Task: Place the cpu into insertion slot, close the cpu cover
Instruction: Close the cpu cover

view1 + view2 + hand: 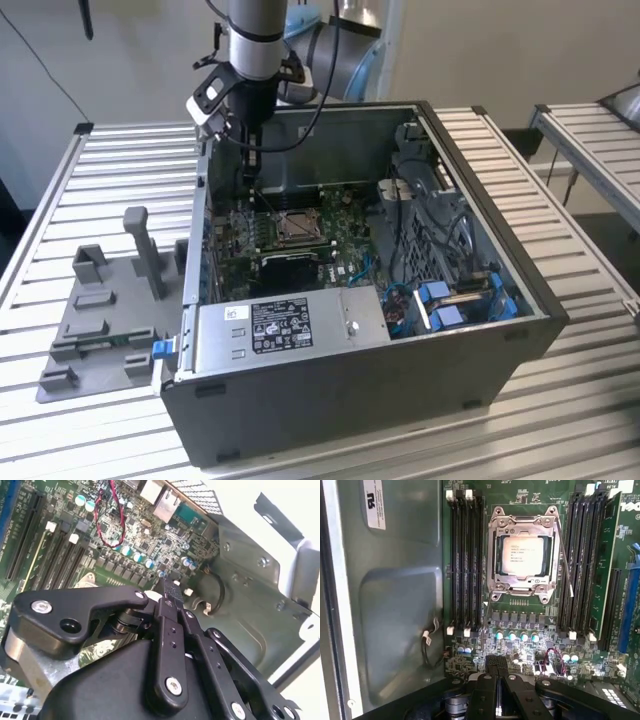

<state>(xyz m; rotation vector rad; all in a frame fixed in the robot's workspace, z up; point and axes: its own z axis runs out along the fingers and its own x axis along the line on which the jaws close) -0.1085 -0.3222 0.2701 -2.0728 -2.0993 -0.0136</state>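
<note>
The cpu already sits in the insertion slot, its tan-gold face showing through the window of the cpu cover, which lies down flat around it in the first wrist view. The slim wire lever beside the socket runs slanted along its edge and appears to stand free, not tucked under its catch, though that is hard to confirm. The gripper hangs inside the open computer case, above the motherboard near the row of capacitors, a little away from the socket; its fingers are pressed together into a narrow tip and carry nothing. The step in hand looks like the latching of the cover. To do it well, that closed tip should bear on the lever itself, not the frame or the chip, pushing down and then sideways under the catch, steadily, clear of the memory slots on both sides.
</note>
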